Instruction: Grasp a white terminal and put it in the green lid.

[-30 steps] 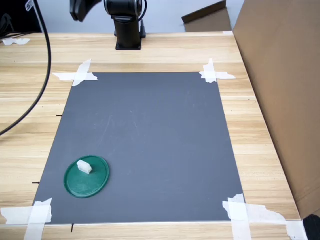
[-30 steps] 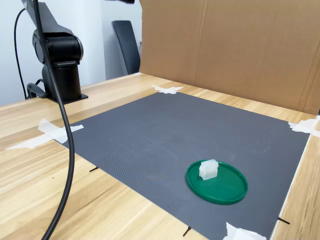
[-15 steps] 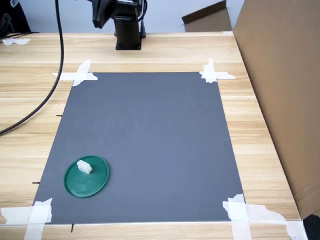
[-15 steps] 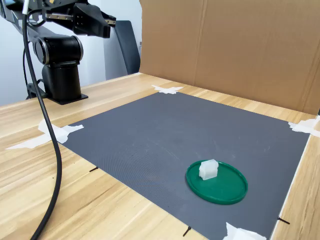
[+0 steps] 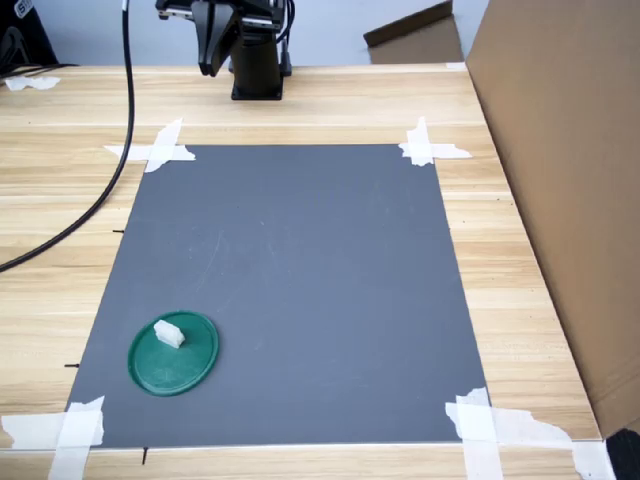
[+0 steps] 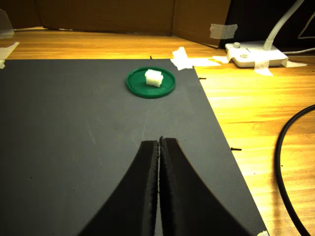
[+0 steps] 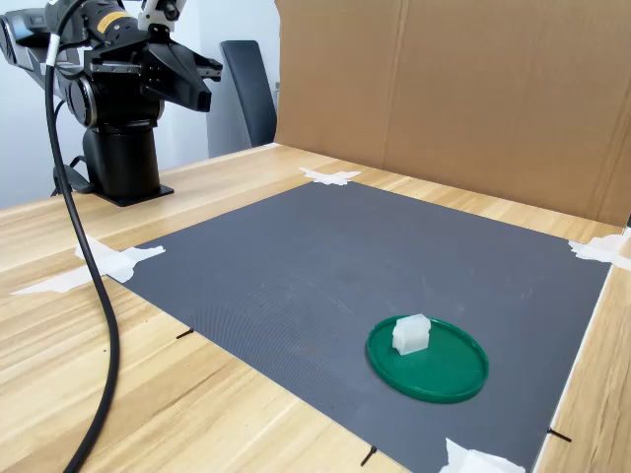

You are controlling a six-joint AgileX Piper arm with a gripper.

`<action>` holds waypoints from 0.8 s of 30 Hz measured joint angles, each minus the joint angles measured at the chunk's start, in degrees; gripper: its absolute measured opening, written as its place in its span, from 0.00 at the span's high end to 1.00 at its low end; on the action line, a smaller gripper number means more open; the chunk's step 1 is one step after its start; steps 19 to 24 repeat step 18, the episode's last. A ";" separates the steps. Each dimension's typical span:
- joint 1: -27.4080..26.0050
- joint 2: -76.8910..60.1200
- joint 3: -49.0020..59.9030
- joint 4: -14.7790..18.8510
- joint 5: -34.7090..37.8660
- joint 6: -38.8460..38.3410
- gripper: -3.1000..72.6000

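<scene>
The white terminal [image 5: 169,333] sits inside the green lid [image 5: 173,353], on the part of the disc nearest my base, touching its floor; in the wrist view the little block [image 6: 153,77] stands upright within the rim [image 6: 150,82]. The lid lies flat on the dark grey mat [image 5: 290,290], near the mat's corner at the first exterior view's lower left, close to a white tape strip [image 5: 62,428]. The mat is taped at its corners to the wooden bench [image 5: 520,300]. My jaws are pressed together, empty, their tips meeting over bare mat in the wrist view, well apart from the lid. In the second exterior view my gripper [image 7: 202,84] hangs high beside my black base [image 7: 120,163]. A black cable [image 7: 94,296] trails across the bench, and a cardboard wall [image 7: 463,99] stands along the far edge.
</scene>
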 joint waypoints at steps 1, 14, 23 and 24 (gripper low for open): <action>0.00 -0.07 0.24 0.00 -0.08 0.00 1.00; 0.00 -1.48 3.49 -0.23 0.68 -0.05 1.00; 0.00 -1.48 3.49 -0.23 0.68 -0.05 1.00; 0.00 -1.48 3.49 -0.23 0.68 -0.05 1.00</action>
